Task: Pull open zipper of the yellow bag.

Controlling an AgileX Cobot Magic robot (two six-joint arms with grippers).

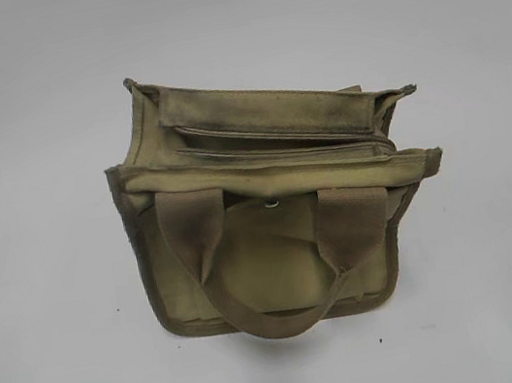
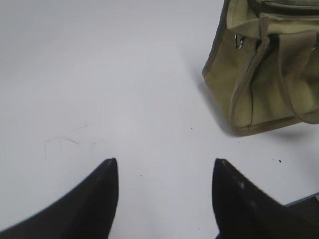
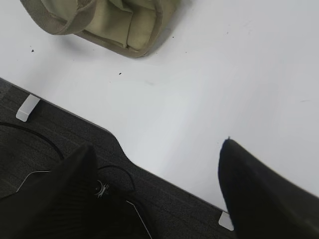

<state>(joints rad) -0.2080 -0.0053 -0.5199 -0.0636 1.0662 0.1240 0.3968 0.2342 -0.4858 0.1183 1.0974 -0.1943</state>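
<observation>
The yellow bag (image 1: 267, 258) stands upright in the middle of the white table (image 1: 30, 190), with its front handle (image 1: 268, 322) hanging down and a round snap (image 1: 271, 204) above it. The zipper (image 1: 276, 137) runs along the bag's top from left to right; I cannot make out its pull tab there. No gripper shows in the exterior view. My left gripper (image 2: 164, 162) is open over bare table, with the bag (image 2: 249, 89) ahead to its right. My right gripper (image 3: 157, 144) is open over the table's front edge, with the bag's lower corner (image 3: 129, 30) far ahead to the left.
A small silver metal piece (image 2: 239, 41) hangs at the bag's end in the left wrist view. Faint scratch marks (image 2: 65, 142) lie on the table. Beyond the table edge (image 3: 114, 137) is dark floor with cables (image 3: 114, 174) and white tabs (image 3: 27, 107).
</observation>
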